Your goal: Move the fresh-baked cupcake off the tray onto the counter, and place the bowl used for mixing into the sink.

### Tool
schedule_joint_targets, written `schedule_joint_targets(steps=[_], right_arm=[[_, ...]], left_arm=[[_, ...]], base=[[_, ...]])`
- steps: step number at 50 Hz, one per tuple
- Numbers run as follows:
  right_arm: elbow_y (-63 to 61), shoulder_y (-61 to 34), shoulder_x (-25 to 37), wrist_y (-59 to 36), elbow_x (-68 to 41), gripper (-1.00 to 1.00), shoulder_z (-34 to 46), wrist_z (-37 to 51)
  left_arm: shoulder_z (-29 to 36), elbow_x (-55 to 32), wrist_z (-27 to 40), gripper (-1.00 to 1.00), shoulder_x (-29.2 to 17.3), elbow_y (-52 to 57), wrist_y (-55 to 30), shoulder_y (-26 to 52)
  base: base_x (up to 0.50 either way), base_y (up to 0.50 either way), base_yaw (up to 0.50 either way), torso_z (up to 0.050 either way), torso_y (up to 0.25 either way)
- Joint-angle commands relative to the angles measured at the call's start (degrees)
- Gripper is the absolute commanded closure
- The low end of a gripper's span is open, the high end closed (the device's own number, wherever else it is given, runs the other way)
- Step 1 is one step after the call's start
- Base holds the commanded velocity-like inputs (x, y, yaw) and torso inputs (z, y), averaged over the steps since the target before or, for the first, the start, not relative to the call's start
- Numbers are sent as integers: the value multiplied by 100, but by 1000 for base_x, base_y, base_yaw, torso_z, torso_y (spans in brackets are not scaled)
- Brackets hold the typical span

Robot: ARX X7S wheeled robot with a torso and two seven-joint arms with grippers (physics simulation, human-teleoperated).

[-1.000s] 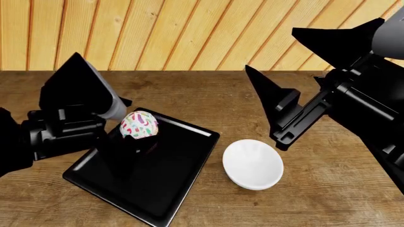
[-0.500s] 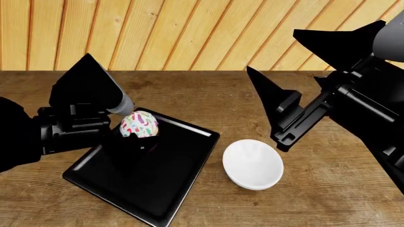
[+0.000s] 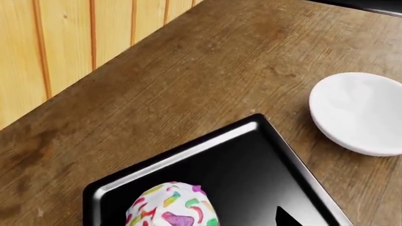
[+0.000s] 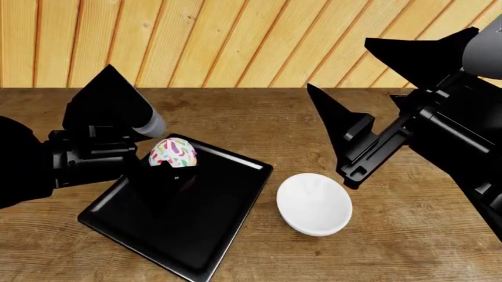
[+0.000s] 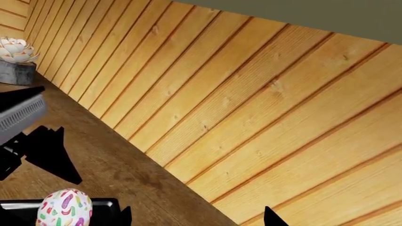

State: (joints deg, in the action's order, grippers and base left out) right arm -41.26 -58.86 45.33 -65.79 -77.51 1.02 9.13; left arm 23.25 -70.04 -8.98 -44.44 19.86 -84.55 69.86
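The cupcake (image 4: pixel 173 153), small, white-frosted, scattered with multicoloured sprinkles, stands in the head view on the far left part of the flat glossy black rectangular tray (image 4: pixel 211 217), which lies askew on the brown wood-grain counter (image 4: pixel 259 111). The black left gripper (image 4: pixel 145 150) sits right against the cupcake's left side, but whether its fingers are closed on it cannot be told. The plain smooth white round bowl (image 4: pixel 314 203) rests on the counter just right of the tray, apart from it. The black right gripper (image 4: pixel 384 94) hangs above and behind the bowl with its two pointed fingers spread wide, holding nothing. The left wrist view shows the cupcake (image 3: pixel 172 205) inside a tray (image 3: pixel 251 165) corner, the bowl (image 3: pixel 358 110) nearby on bare wood. The right wrist view shows mostly the orange plank wall (image 5: pixel 251 94), the cupcake (image 5: pixel 65 207) low down, and a pale succulent in a grey pot (image 5: pixel 16 59) far off.
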Motion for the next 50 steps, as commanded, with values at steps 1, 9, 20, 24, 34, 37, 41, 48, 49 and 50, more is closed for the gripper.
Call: schedule_joint_targets(steps=[1,9,20,24,34,37,41,48,49,50], right_arm=[[0,-10,20,20,-37,-100,18,30],[3,-43,26,23,-21,-100,65,32],[19,-5,40,78,29,-100,85,-8],[6,7,44,86,0,-100,84,17],[-2,47,69,119,-27,-100,79,32],[-11,65,76,130,-36,-100,75,39],[-10,63,93,139,-45,-100,74,36],[-17,57,118,134,-110,-100,78,73],[-8,48,117,134,-130,-100,75,83],[-9,46,120,137,-104,-100,87,67]], left_arm=[[84,-109,62,-100,-20,-142,-12,51],[130,-151,102,-100,-44,-258,26,72],[233,-176,118,-100,-44,-437,95,113],[310,-151,92,-100,-40,-506,136,130],[499,20,-10,-100,-37,-659,334,154],[538,77,-25,-100,-16,-705,406,163],[626,171,-72,-100,10,-767,479,182],[756,277,-136,-100,41,-856,541,225],[773,286,-147,-100,40,-862,548,227],[798,315,-164,-100,44,-876,565,238]], base=[[0,0,0,0,0],[0,0,0,0,0],[0,0,0,0,0],[0,0,0,0,0],[0,0,0,0,0],[0,0,0,0,0],[0,0,0,0,0],[0,0,0,0,0],[0,0,0,0,0],[0,0,0,0,0]])
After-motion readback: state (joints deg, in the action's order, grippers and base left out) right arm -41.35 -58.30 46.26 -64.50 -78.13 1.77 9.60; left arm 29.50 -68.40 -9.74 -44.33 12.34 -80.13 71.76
